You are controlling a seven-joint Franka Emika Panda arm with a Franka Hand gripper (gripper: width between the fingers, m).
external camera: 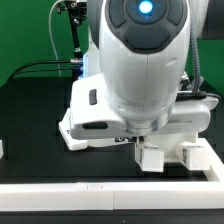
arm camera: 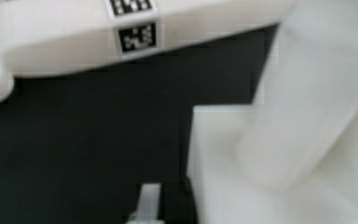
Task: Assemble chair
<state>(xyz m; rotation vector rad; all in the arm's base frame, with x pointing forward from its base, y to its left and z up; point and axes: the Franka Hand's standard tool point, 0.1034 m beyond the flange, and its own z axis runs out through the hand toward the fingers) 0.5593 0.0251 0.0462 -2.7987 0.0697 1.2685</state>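
The chair is in loose white pieces. In the exterior view a flat panel (external camera: 76,126) lies at the exterior view's left under the arm, and two legs of a larger white piece jut out in front. My gripper (external camera: 143,140) holds this larger piece, mostly hidden by the arm's own body. In the wrist view a tagged white piece (arm camera: 133,36) lies across the far side. A big blurred white piece (arm camera: 297,120) fills the side close to the camera. Only one fingertip (arm camera: 149,205) shows, a little apart from that piece; the other is hidden.
A white ledge (external camera: 100,195) runs along the front of the black table. A small white object (external camera: 2,150) sits at the exterior view's left edge. Black cables and a stand (external camera: 72,40) are behind, before a green backdrop.
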